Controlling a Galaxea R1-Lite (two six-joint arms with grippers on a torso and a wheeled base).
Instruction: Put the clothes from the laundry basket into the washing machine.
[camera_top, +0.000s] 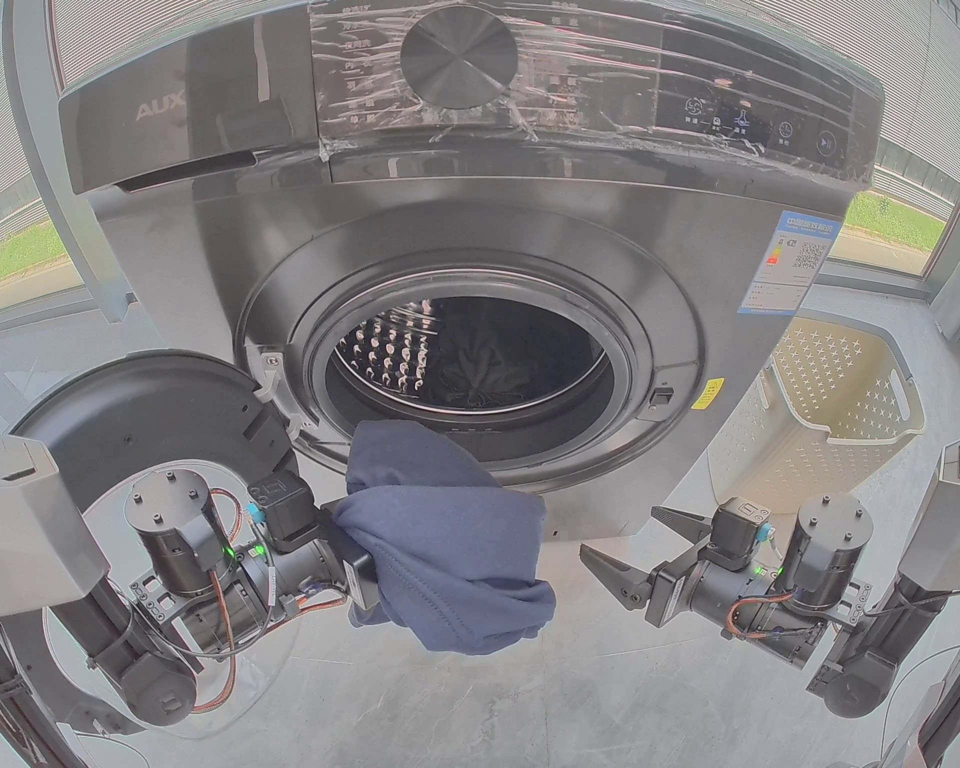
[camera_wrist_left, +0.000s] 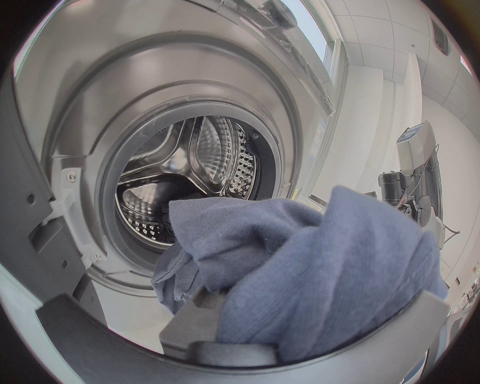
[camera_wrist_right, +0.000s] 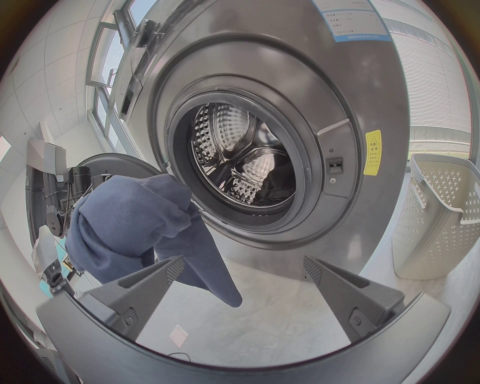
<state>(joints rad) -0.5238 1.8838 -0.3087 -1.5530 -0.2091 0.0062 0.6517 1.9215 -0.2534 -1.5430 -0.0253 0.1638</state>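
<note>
Before the robot, a grey front-loading washing machine (camera_top: 200, 250) takes up most of the head view. Its round door (camera_top: 150, 410) is swung wide open to the robot's left, and the steel drum (camera_top: 400, 350) is visible behind the opening. To the machine's right, a cream perforated laundry basket (camera_top: 840, 400) stands on the pale floor, close to the machine's side panel.

A bunched blue garment (camera_top: 450, 540) hangs in the air just in front of the opening. In the head view its upper fold overlaps the lower rim of the door ring, and the rest droops toward the floor without touching it. It is outside the drum. The left gripper (camera_top: 375, 575) pinches this garment, and the cloth wraps over its fingers and hides most of them.

Deep in the drum lies a dark crumpled piece of clothing (camera_top: 490, 370), resting on the drum's bottom.

The right gripper (camera_top: 622, 535) sits low at the machine's right front, between the opening and the basket. Its two dark fingers are spread wide with nothing between them.

A small yellow sticker (camera_top: 707, 393) is on the front panel, right of the door ring.
</note>
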